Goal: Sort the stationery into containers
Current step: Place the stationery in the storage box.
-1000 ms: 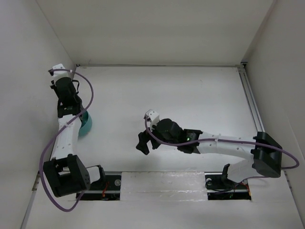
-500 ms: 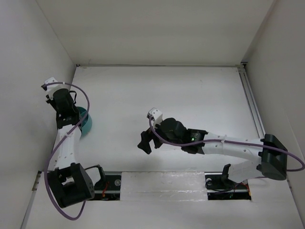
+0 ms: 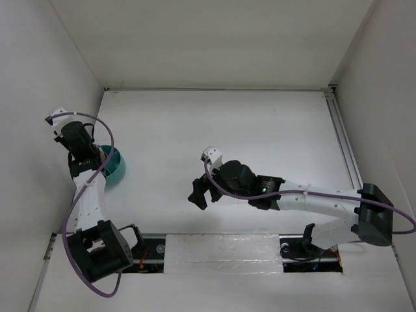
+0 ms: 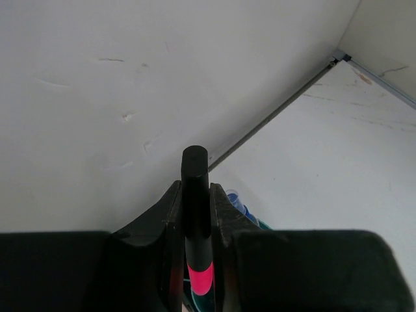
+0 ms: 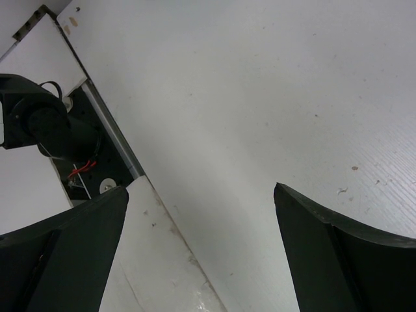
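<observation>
Left wrist: we have the left gripper [image 4: 195, 190] clamped tight on the black marker with a pink band [image 4: 196, 234].
Marker's long axis runs across the fingers, pink-banded end down toward the organizer. Teal organizer [image 3: 116, 168] sits at the table's left edge, just right of that gripper and partly under it. Right gripper [image 3: 198, 190] is mid-table, jaws wide and empty, well apart. We judge the drop belongs to the left arm.

Since the earlier views, the left arm [image 3: 88, 192] swings its wrist outward toward the left wall [image 3: 32, 130], uncovering more of the teal organizer [image 3: 112, 166], and the elbow [image 3: 376, 221] of the right arm [image 3: 325, 200] shifts right and nearer the base edge.
</observation>
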You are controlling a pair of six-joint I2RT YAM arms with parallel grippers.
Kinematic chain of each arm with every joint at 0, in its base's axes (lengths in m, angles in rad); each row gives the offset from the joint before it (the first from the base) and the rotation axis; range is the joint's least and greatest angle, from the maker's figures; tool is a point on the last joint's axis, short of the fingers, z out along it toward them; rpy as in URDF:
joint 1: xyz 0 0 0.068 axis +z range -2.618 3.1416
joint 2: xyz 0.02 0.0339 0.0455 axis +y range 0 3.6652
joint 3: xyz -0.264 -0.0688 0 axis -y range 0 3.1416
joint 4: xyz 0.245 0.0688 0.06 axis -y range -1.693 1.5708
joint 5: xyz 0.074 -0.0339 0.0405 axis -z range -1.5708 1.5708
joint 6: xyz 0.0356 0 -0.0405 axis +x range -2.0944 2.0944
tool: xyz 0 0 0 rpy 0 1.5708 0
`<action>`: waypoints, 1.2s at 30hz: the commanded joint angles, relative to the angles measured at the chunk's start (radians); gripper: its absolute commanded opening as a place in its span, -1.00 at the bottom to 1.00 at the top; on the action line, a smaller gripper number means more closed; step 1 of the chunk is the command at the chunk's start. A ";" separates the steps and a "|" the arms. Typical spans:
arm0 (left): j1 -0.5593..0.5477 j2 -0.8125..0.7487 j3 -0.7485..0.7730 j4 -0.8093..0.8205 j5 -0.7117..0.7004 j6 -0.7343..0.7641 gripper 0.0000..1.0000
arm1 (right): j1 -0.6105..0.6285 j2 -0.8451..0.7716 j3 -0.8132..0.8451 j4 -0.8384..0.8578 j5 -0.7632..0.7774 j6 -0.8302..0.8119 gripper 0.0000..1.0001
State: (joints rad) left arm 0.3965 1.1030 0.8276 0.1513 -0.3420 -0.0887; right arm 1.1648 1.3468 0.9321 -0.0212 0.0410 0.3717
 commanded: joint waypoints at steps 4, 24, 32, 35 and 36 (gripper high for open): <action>0.001 0.009 -0.011 0.057 -0.078 -0.055 -1.00 | 0.004 -0.005 -0.007 0.018 -0.003 -0.014 1.00; 0.001 0.051 -0.004 0.091 -0.195 0.015 -1.00 | 0.004 -0.014 -0.007 0.018 -0.032 -0.024 1.00; 0.001 0.115 0.005 0.119 -0.181 0.006 -1.00 | 0.004 -0.023 -0.016 0.027 -0.052 -0.024 1.00; 0.001 0.126 0.005 0.129 -0.181 -0.009 -0.97 | 0.004 -0.023 -0.016 0.037 -0.062 -0.024 1.00; 0.001 0.135 0.005 0.129 -0.181 -0.009 -0.97 | 0.004 -0.023 -0.016 0.037 -0.072 -0.024 1.00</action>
State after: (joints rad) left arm 0.3943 1.2358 0.7990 0.2127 -0.5240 -0.0872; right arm 1.1648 1.3472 0.9142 -0.0196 -0.0017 0.3614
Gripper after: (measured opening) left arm 0.103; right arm 0.999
